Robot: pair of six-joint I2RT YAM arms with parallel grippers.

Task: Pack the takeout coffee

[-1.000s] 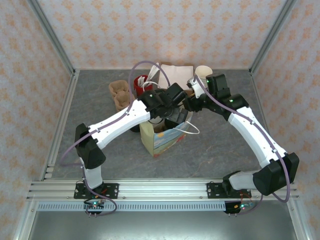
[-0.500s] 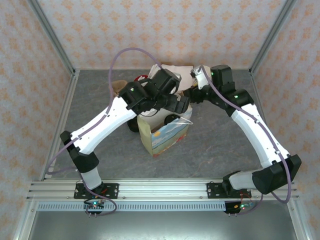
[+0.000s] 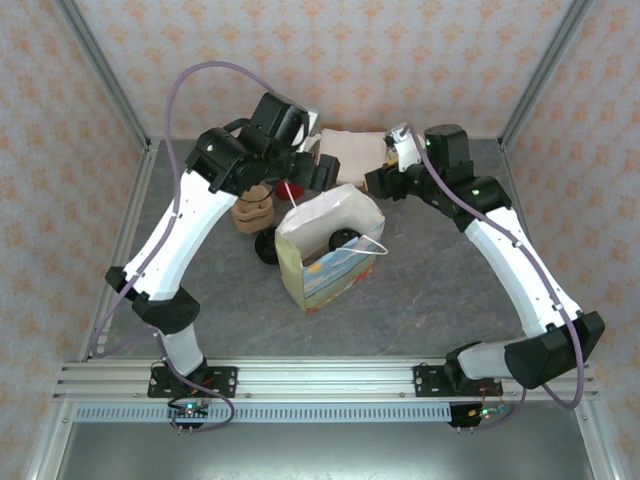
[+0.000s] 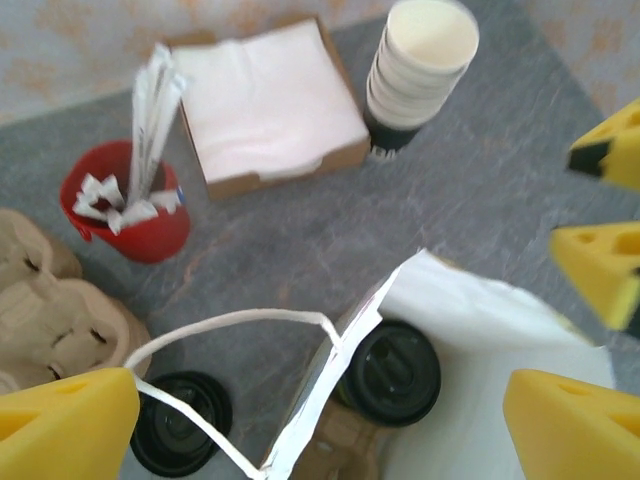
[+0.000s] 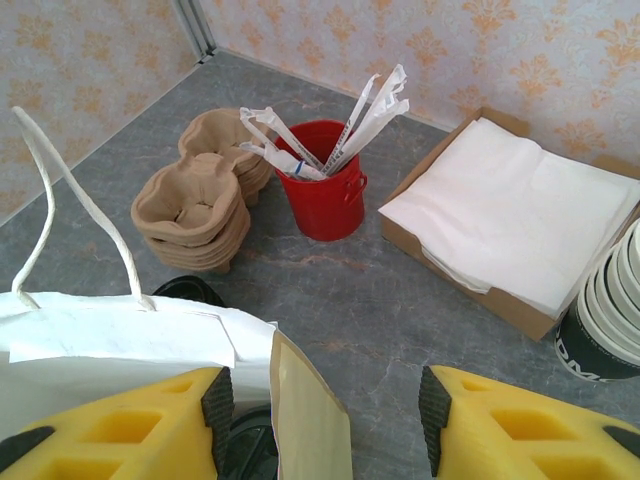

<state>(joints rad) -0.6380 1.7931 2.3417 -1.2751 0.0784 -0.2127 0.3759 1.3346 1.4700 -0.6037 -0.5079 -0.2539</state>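
Resting inside white bag (image 4: 480,320), takeout coffee (image 4: 388,372)

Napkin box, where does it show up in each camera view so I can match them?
Top external: napkin box upper centre.
Left wrist: napkin box upper middle.
Right wrist: napkin box right side, cut by the edge.
Shared landmark: red cup to its left.

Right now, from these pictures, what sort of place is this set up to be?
Probably a mock takeout-coffee counter inside a test booth: a stack of cream paper cups, a box of white napkins and moulded pulp cup carriers sit on the grey table.
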